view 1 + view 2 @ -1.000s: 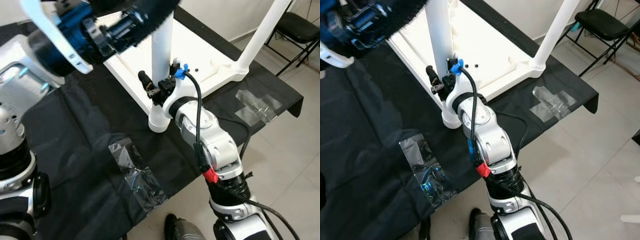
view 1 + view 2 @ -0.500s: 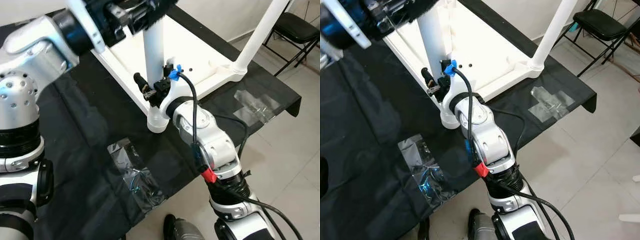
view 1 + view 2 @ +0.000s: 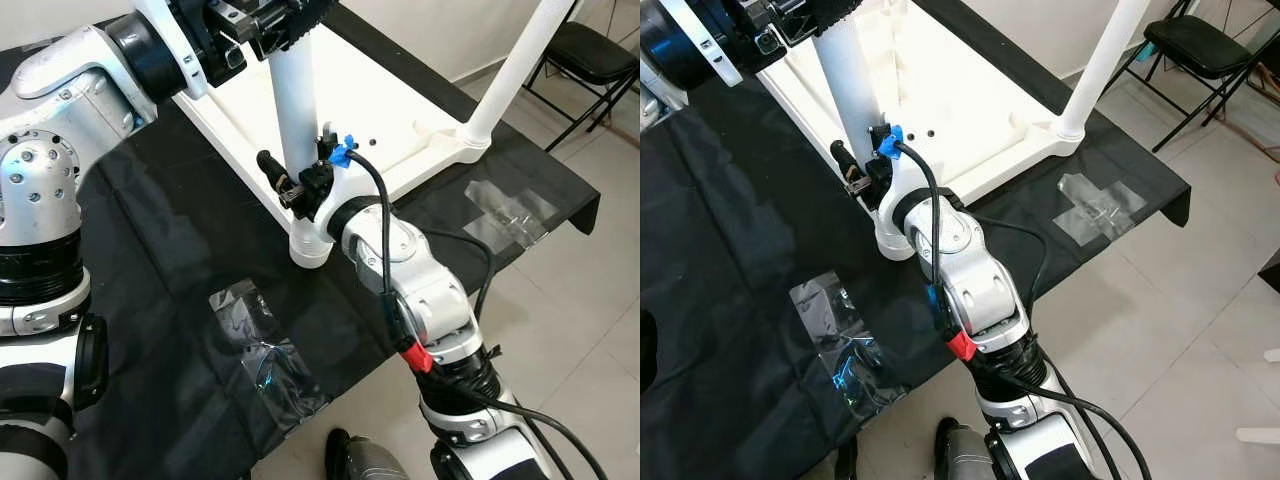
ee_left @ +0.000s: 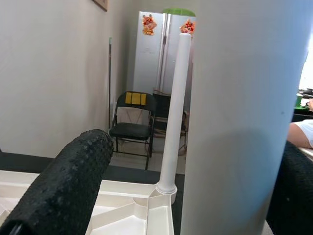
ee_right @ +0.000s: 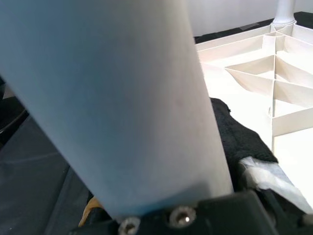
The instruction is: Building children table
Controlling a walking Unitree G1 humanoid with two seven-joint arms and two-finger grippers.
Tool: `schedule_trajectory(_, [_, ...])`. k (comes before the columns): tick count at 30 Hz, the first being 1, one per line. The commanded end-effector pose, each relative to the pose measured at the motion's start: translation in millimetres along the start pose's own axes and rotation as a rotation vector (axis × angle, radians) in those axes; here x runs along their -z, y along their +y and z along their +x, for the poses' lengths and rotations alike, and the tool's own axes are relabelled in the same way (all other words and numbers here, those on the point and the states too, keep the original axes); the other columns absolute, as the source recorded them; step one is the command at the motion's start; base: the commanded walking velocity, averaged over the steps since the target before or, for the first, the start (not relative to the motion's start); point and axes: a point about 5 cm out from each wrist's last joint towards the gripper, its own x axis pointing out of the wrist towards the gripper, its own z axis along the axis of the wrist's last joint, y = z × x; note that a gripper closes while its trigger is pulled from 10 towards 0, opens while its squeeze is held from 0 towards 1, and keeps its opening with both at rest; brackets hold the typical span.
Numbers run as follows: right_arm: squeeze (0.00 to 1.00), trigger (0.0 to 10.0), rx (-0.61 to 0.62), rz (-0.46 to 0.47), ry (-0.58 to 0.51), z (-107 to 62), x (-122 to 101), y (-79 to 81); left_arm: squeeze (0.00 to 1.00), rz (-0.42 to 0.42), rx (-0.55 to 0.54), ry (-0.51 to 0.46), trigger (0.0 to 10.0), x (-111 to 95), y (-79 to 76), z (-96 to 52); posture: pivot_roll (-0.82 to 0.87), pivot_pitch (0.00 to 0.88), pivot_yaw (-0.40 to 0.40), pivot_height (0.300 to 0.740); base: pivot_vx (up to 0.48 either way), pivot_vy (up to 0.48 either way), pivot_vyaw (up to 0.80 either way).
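An upside-down white table top [image 3: 410, 120] lies on a black cloth [image 3: 170, 260]. A white table leg [image 3: 295, 130] stands in the near corner socket [image 3: 310, 248], leaning slightly left. My right gripper [image 3: 298, 178] is shut on the leg just above the socket, with one black finger [image 3: 270, 170] on its left side. My left gripper [image 3: 272, 14] is open around the leg's upper part. In the left wrist view the leg [image 4: 239, 122] stands between the black fingers [image 4: 63, 191]. A second leg [image 3: 512, 62] stands in the far right corner.
Clear plastic bags lie on the cloth, one at the front [image 3: 262, 355] and one at the right edge [image 3: 512, 212]. A black folding chair [image 3: 590, 48] stands on the tiled floor at the back right. A person's arm [image 4: 299, 138] shows past the leg.
My left arm has moved to the upper right, bringing its open gripper around the leg's top, and the leg now leans more to the left. The right gripper stays at the leg's base.
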Motion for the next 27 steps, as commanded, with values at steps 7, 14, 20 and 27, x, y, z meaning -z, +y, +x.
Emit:
schedule_trajectory(7, [0.0, 10.0, -0.026, 0.056, 0.16, -9.6, 39.9, 6.2, 0.0, -0.022, 0.096, -0.013, 10.0, -5.3, -10.4, 0.7, 0.01, 0.223, -0.087, 0.74, 0.0, 0.0, 0.0])
schedule_trajectory(14, [0.0, 10.0, -0.023, 0.061, 0.133, -11.1, 38.2, 7.8, 0.0, -0.026, 0.148, -0.005, 10.0, -6.6, -16.6, -2.4, 0.01, 0.223, -0.082, 0.74, 0.0, 0.0, 0.0])
schedule_trajectory(20, [0.0, 10.0, -0.013, 0.063, 0.109, -16.5, 40.1, 9.4, 0.0, -0.04, 0.219, 0.014, 10.0, -7.2, -25.3, -7.2, 0.01, 0.225, -0.075, 0.74, 0.0, 0.0, 0.0])
schedule_trajectory(27, [0.0, 10.0, 0.001, 0.067, 0.094, -19.9, 42.1, 9.8, 0.0, -0.046, 0.261, 0.031, 10.0, -6.1, -30.8, -8.4, 0.01, 0.227, -0.069, 0.74, 0.0, 0.0, 0.0])
